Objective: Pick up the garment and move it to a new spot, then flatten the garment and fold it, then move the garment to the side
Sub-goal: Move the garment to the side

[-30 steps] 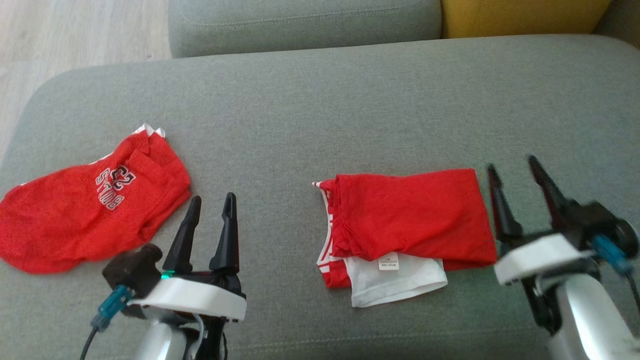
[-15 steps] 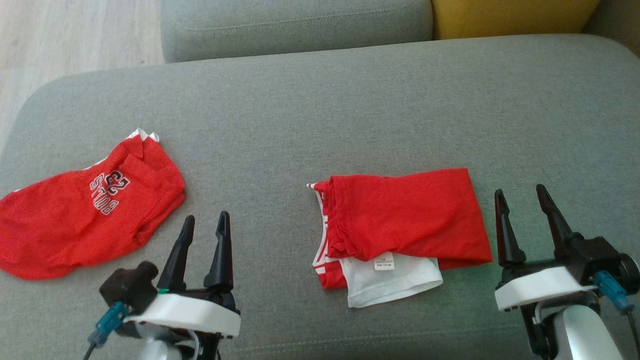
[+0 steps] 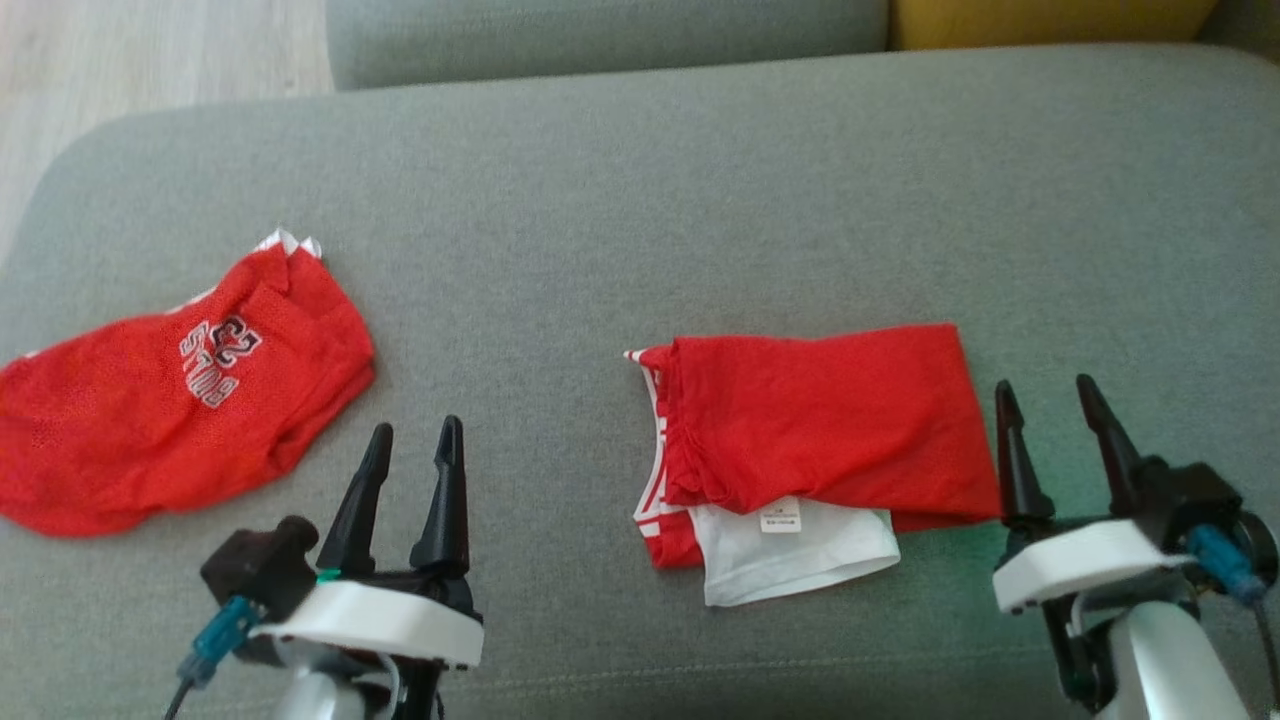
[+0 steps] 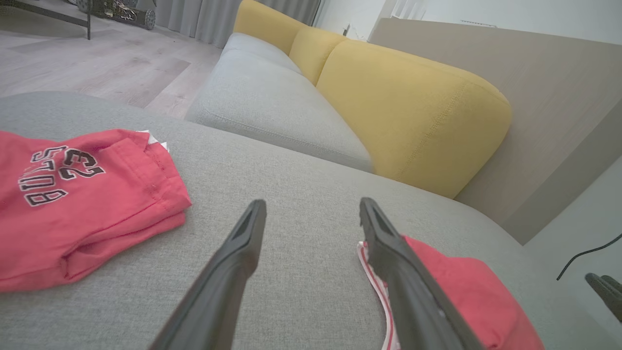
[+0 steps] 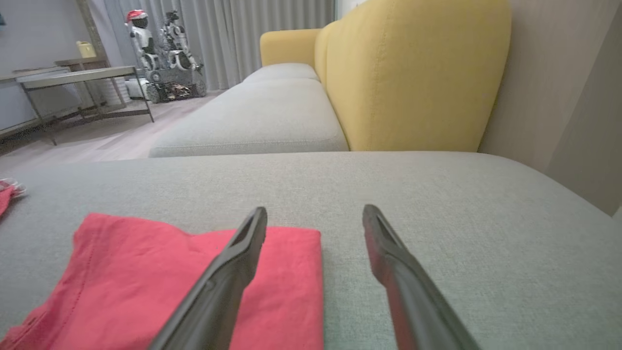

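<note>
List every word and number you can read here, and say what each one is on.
"23": on the jersey, seen upside down.
"BULLS": on the same jersey, next to the number, also upside down.
Label on the folded shirt: it has print, but too small to read.

Grey sofa cushion (image 3: pixel 640 200), yellow backrest (image 5: pixel 413 73), pale wood floor (image 4: pixel 97 63), grey curtains (image 5: pixel 252 34).
</note>
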Tool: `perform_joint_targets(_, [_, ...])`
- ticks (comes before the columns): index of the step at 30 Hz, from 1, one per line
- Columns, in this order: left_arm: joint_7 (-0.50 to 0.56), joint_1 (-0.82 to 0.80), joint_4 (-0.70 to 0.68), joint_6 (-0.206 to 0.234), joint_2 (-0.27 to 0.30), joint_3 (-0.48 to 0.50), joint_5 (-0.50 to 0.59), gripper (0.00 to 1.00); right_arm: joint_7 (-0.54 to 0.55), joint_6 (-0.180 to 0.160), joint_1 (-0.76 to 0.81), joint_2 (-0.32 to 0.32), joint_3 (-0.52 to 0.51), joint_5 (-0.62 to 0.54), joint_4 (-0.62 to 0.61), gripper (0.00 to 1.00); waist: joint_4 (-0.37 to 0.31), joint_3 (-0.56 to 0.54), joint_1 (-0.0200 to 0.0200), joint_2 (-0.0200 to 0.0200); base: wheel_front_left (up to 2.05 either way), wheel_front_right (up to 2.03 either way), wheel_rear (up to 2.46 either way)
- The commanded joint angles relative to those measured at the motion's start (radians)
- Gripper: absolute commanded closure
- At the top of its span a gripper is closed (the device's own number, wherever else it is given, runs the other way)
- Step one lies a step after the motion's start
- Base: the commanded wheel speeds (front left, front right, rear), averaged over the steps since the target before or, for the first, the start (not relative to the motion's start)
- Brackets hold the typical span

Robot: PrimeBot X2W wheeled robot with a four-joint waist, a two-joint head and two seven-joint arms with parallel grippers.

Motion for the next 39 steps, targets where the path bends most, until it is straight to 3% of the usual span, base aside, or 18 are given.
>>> perform_joint_targets(1, [-0.006,-0.056,-0.031,-0.006,0.001,0.027,0.013,0.0,0.005,-0.001,-0.06,0.0,0.009,0.009,-0.013,0.0,0.009,0.023,0.0,0.0,0.0,0.0,0.0])
perform_joint_targets(8, [-0.006,-0.091,-0.025,-0.021,0.001,0.023,0.022,0.0,0.043,-0.001,-0.136,0.008,-0.042,0.069,0.124,0.0,0.039,0.096,0.0,0.0,0.0,0.0,0.0])
perform_joint_targets(18, [-0.006,-0.121,-0.01,-0.031,0.001,0.03,0.031,0.0,0.067,-0.001,-0.217,0.009,0.01,0.135,0.298,0.0,0.052,0.142,0.0,0.0,0.0,0.0,0.0])
perform_joint_targets(19, [-0.006,-0.123,-0.008,-0.034,0.001,0.031,0.035,0.0,0.068,-0.001,-0.229,0.009,0.021,0.135,0.323,1.0,0.049,0.145,0.0,0.0,0.0,0.0,0.0])
perform_joint_targets(25, [-0.006,-0.125,-0.008,-0.044,0.001,0.025,0.052,0.0,0.027,-0.001,-0.273,-0.011,0.041,0.087,0.344,1.0,0.029,0.149,0.0,0.0,0.0,0.0,0.0])
perform_joint_targets(29, [-0.006,-0.128,-0.015,-0.046,0.001,0.026,0.06,0.0,0.0,-0.001,-0.325,-0.061,0.075,0.01,0.329,1.0,0.003,0.163,0.0,0.0,0.0,0.0,0.0])
perform_joint_targets(34, [-0.006,-0.148,-0.027,-0.059,0.001,0.023,0.081,0.0,0.009,-0.001,-0.421,-0.147,0.135,-0.051,0.301,1.0,-0.036,0.197,0.0,0.0,0.0,0.0,0.0])
perform_joint_targets(39, [-0.006,-0.192,-0.054,-0.073,0.001,0.014,0.106,0.0,0.059,-0.001,-0.539,-0.267,0.175,-0.03,0.304,1.0,-0.071,0.263,0.0,0.0,0.0,0.0,0.0])
